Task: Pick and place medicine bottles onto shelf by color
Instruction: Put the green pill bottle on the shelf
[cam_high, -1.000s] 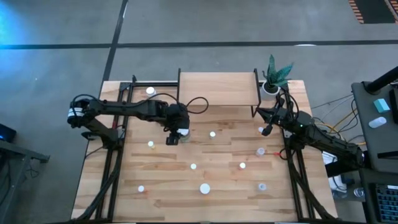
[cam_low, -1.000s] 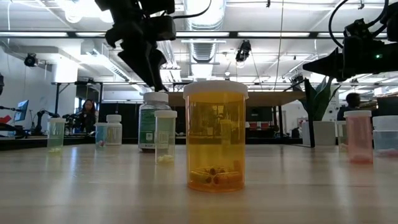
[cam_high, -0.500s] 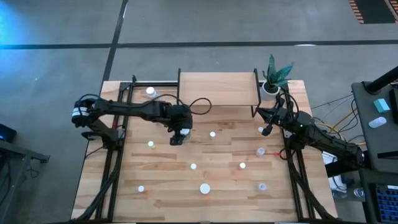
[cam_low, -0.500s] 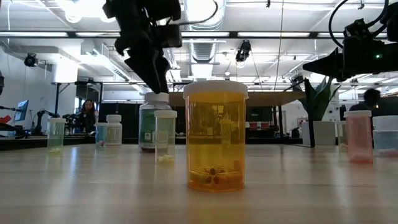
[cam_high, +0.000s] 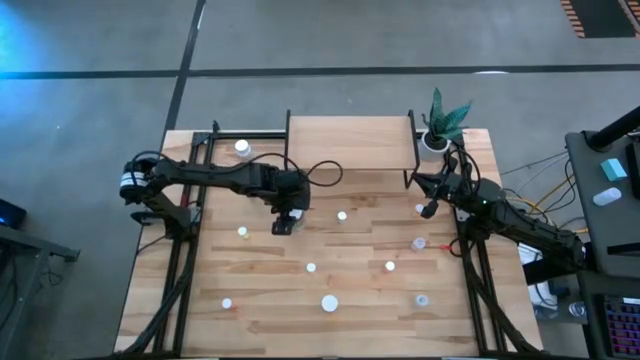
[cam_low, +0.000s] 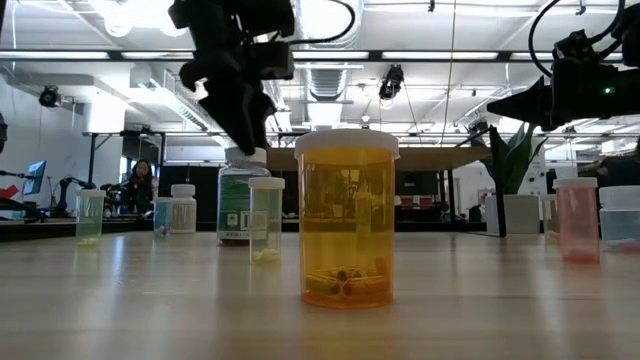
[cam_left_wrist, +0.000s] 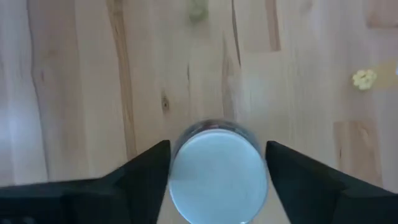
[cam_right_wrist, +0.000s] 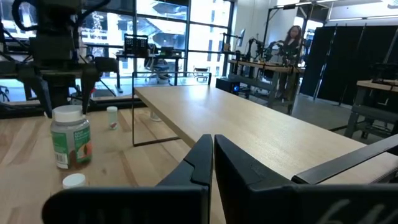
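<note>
- The left gripper (cam_high: 286, 218) has come down over the larger green-labelled bottle (cam_low: 240, 205) in the last second. Earlier it hung a little above and to one side of the white cap; now its fingers (cam_left_wrist: 140, 177) straddle it.
- In the low view the bottle still appears to stand on the table, its base no higher than before. That suggests the lift has not started yet.
- Left gripper state: the jaws are fairly wide, one finger on each side of the cap, very close to it. Whether they press it firmly cannot be told from these pictures.
- On a clock face laid over the table from above, this bottle sits just toward 10 o'clock of centre. The shelf (cam_high: 350, 142) stands at 12 o'clock, at the far edge, with nothing visible on it.
- The right gripper (cam_high: 431, 207) waits near 2 o'clock, by the shelf's right legs, with its fingers clenched together and holding nothing.
- Other small bottles are scattered across the table. A yellow bottle (cam_low: 346, 218) stands closest to the low camera.
- Judgement: the task looks barely begun, and this would be an early bottle to carry toward 12 o'clock.
</note>
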